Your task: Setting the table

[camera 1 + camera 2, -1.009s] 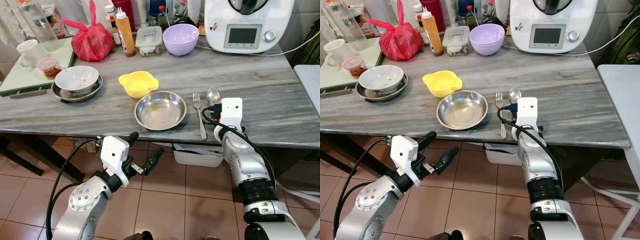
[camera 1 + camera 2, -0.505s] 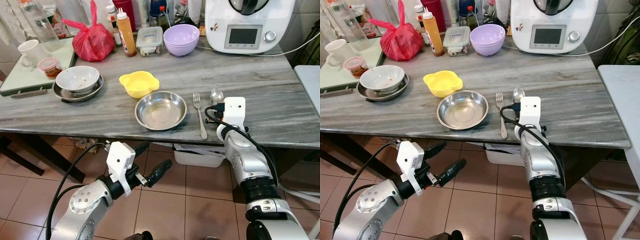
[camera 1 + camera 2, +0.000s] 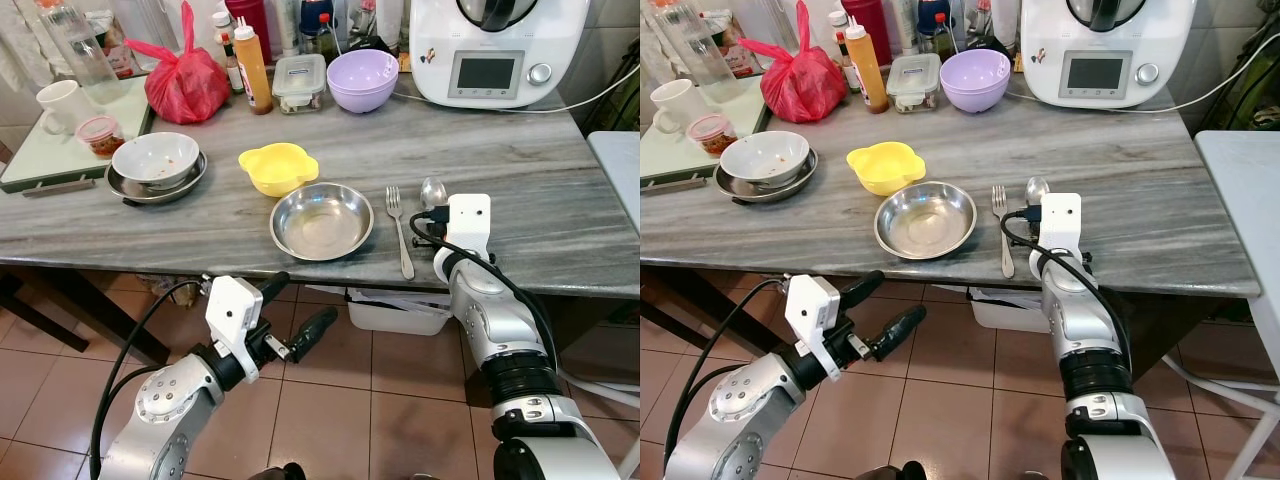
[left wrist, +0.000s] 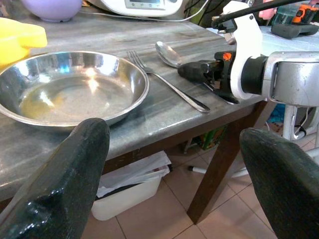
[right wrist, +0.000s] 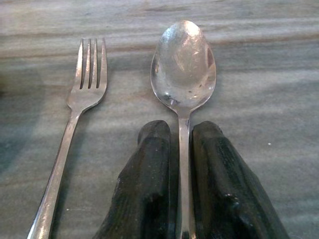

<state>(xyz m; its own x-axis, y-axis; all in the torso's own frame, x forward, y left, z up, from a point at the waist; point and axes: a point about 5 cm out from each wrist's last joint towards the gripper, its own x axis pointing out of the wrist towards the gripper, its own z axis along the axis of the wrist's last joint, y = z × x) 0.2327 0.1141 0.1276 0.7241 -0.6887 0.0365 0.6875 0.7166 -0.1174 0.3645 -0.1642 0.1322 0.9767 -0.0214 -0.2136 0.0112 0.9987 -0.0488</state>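
The right gripper (image 5: pixel 179 169) rests low on the grey marble table (image 3: pixel 560 200), its two black fingers (image 5: pixel 149 179) pressed close on either side of the spoon (image 5: pixel 183 64) handle, pinching it, with the bowl of the spoon lying flat on the tabletop just ahead of the fingertips. The fork (image 3: pixel 398 228) lies just beside the spoon, parallel to it, between the spoon and the steel bowl (image 3: pixel 321 220). The left gripper (image 3: pixel 292 312) is held in front of the table edge, a little above the height of the tabletop, with its fingers spread wide, holding nothing.
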